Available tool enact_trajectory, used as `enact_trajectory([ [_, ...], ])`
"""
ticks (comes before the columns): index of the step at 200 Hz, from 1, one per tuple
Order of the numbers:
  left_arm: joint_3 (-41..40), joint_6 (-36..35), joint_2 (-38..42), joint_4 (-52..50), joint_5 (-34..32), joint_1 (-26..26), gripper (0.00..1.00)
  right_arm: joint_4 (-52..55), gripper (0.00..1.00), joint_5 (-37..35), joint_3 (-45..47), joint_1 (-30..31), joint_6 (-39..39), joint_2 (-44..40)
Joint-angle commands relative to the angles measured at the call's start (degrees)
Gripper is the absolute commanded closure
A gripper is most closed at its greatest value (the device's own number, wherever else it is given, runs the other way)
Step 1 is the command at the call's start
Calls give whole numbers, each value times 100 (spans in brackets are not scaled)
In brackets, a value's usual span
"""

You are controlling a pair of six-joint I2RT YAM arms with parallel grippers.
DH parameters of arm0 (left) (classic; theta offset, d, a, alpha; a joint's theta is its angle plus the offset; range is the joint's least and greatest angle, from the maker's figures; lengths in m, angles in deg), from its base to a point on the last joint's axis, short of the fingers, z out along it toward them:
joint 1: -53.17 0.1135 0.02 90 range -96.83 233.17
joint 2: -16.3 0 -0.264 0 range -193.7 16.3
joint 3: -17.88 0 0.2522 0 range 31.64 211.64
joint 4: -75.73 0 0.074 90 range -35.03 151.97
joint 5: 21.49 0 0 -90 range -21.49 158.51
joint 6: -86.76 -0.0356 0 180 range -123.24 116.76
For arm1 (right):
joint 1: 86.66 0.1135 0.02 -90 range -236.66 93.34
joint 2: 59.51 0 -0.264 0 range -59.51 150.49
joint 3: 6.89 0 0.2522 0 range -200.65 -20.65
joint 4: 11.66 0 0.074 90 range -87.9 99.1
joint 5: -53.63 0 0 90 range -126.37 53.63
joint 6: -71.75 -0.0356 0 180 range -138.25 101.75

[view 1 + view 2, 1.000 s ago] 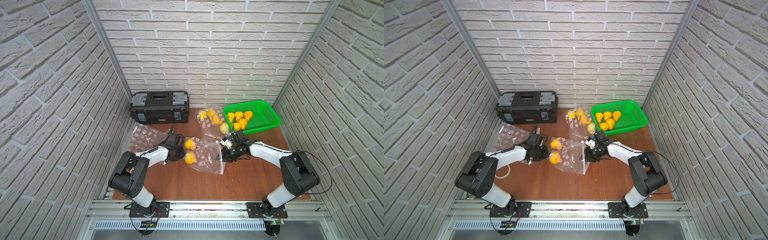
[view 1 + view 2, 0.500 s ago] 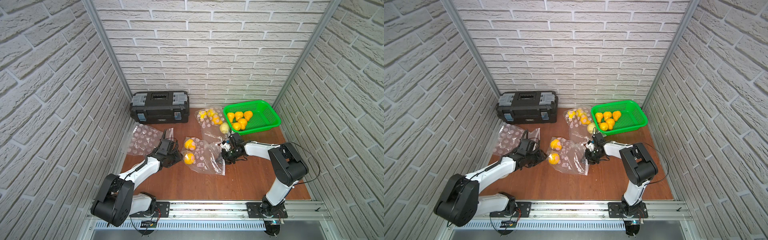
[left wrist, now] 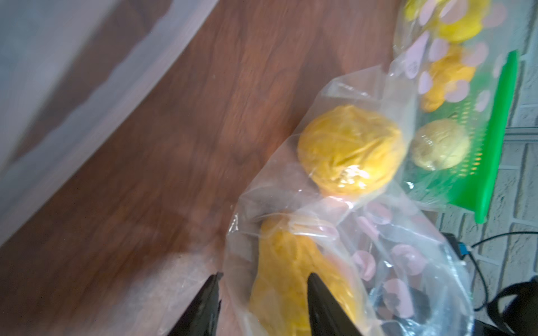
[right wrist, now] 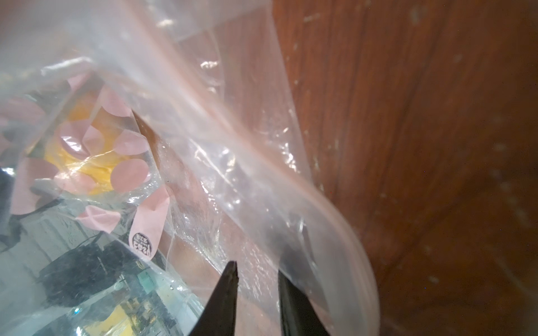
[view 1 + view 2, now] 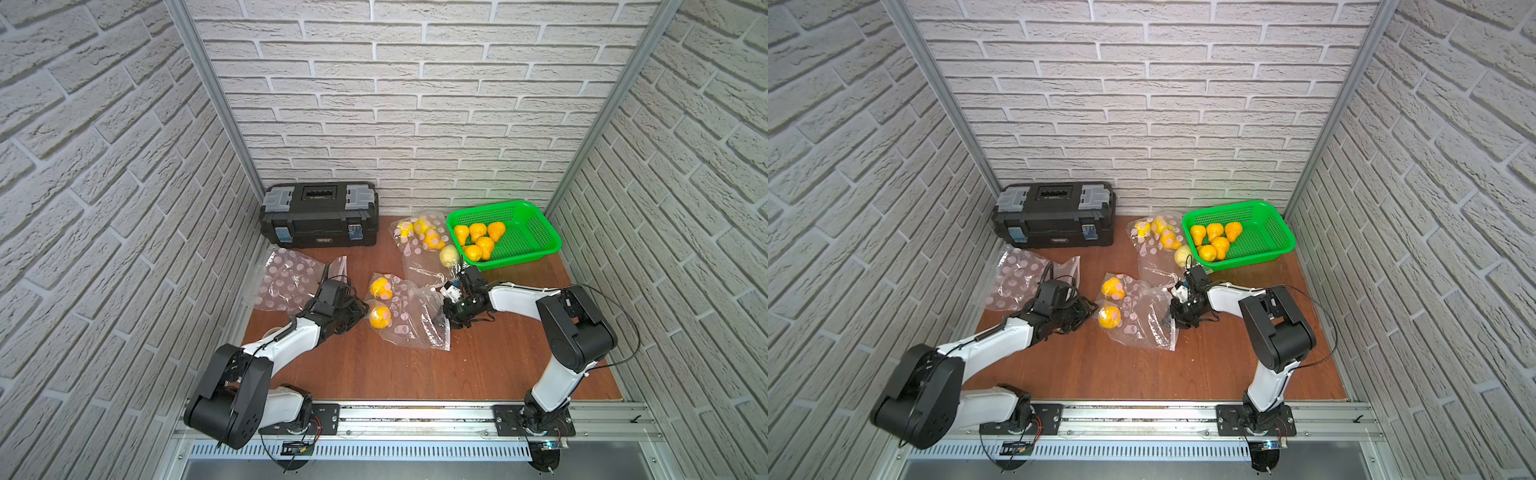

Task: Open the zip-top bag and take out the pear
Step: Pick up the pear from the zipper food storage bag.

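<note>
Currently left gripper has its jaws spread, straddling the end of the clear pink-dotted zip-top plastic bag, with the yellow-orange pear inside. Right gripper is at the bag's opposite edge, jaws narrowly apart, film between them. Bag lies mid brown wooden tabletop.

2 arms: white links, black joints, cables.
</note>
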Motion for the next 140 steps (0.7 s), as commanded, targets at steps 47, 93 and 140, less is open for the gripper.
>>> enact_trajectory([
  [47,129,409,-451,109,168,-324,50,10,74,-273,81,23,-14,-82],
  [93,59,570,-647,487,158,-539,91,-121,78,-449,187,24,-169,-33],
  [140,-122,417,161,-44,-250,-442,100,-193,82,-836,358,-96,-266,89],
])
